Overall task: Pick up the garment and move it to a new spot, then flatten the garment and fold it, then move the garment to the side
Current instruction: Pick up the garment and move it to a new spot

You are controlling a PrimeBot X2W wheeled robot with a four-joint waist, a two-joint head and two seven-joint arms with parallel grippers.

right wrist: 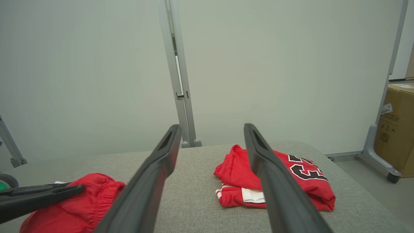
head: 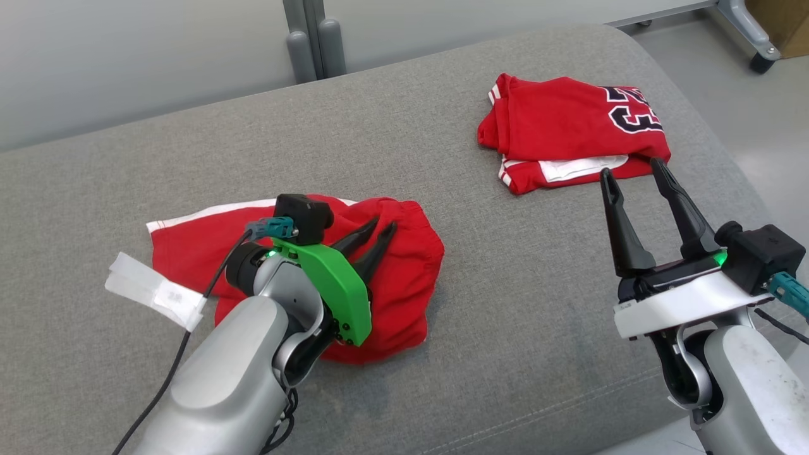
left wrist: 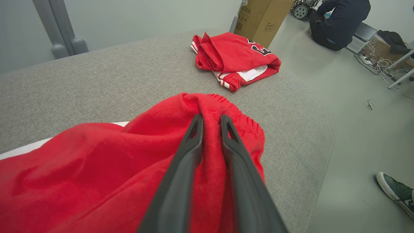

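Observation:
The garment (head: 404, 278), a crumpled red piece with a white side stripe and an elastic band, lies on the grey cushion (head: 316, 126) at the near left. My left gripper (head: 384, 224) holds part of it up, fingers nearly together. In the left wrist view a raised fold of the garment (left wrist: 97, 161) is pinched between the left gripper (left wrist: 211, 117) fingers. My right gripper (head: 632, 167) stands open at the right, empty, its tips just short of a folded red jersey (head: 562, 126). The right wrist view shows the right gripper (right wrist: 211, 126) open above the cushion, with the garment (right wrist: 97, 197) at lower left.
The folded red jersey (left wrist: 233, 55) with dark numerals lies at the cushion's far right. The cushion's rounded edge drops to the floor on the right. A cardboard box (left wrist: 262, 19), a crouching person (left wrist: 339, 22) and a shoe (left wrist: 394, 191) are on the floor beyond.

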